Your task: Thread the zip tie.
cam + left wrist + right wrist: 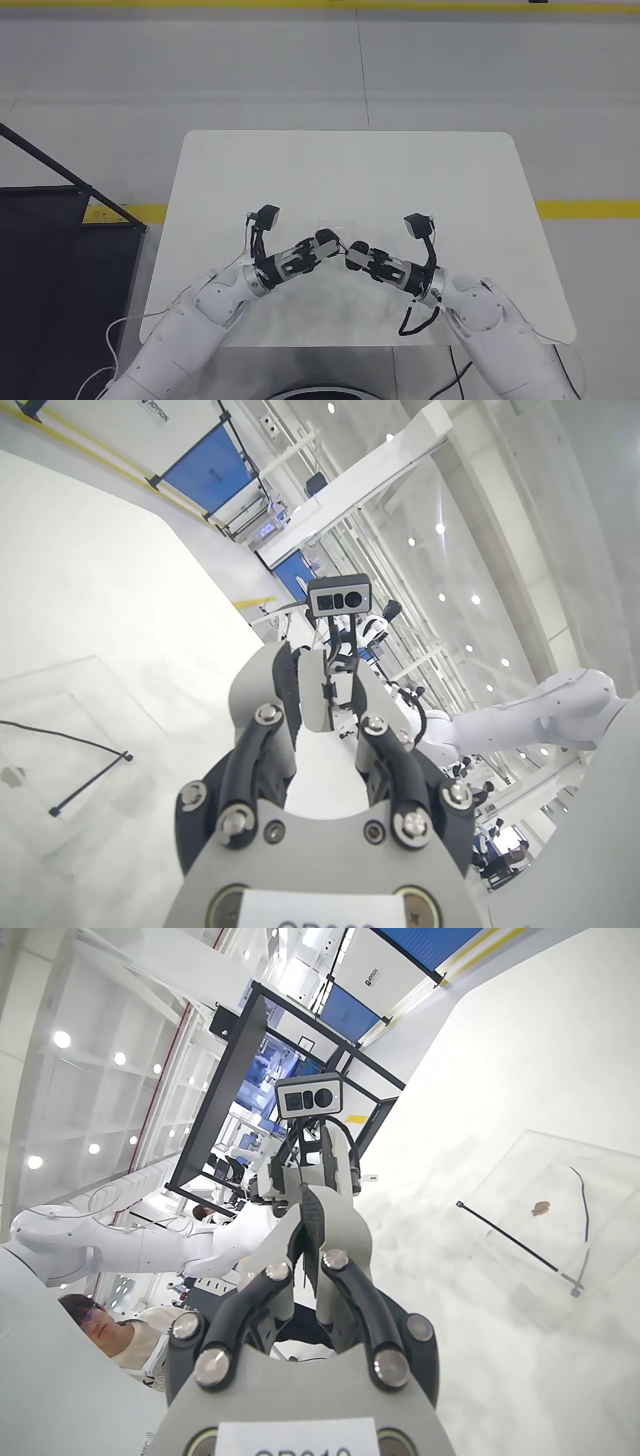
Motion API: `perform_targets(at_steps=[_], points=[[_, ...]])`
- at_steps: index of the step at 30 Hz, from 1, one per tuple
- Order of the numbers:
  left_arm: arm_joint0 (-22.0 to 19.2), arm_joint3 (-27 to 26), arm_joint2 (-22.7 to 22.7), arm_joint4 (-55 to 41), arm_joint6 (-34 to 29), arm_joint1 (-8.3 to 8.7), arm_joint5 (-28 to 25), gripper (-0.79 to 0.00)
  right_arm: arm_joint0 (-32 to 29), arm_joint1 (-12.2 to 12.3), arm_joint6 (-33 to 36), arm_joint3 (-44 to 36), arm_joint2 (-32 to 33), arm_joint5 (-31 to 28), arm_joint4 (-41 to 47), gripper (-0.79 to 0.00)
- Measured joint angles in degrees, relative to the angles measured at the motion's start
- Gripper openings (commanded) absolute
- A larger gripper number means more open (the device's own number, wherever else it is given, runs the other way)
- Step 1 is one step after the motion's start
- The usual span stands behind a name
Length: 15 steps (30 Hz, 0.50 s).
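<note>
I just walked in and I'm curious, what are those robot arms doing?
The right gripper is pinching a thin black zip tie in the air. The left gripper is open, facing it tip to tip above the white table. More zip ties lie on a clear sheet there.

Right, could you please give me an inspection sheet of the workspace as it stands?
Surface: white table with a clear sheet lying on it.
Job's things: black zip tie pinched in the right gripper; a straight zip tie and a curved zip tie on the clear sheet.
Clutter: small brown scrap on the sheet.
Grippers: right gripper shut on the zip tie; left gripper open, tip to tip with the right one above the table.
Cables: black cable loop at the right forearm.
Surroundings: yellow floor line, black frame, blue panels.
</note>
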Motion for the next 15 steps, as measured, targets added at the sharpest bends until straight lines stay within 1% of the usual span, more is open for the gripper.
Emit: perform_targets(at_steps=[4,7,15], points=[[0.17,0.01,0.17,1.50,1.74,-0.40,0.17,-0.496,0.01,-0.05,0.27,-0.18,-0.12,0.14,-0.40,-0.785],[0.28,0.09,0.31,2.18,2.46,-0.65,0.06,-0.536,-0.06,-0.10,0.01,-0.35,-0.18,0.28,-0.80,-0.785],[0.54,0.22,0.50,4.38,5.00,-1.35,-0.49,-0.610,-0.34,-0.18,-0.61,-0.76,-0.07,0.56,-1.53,-0.785]])
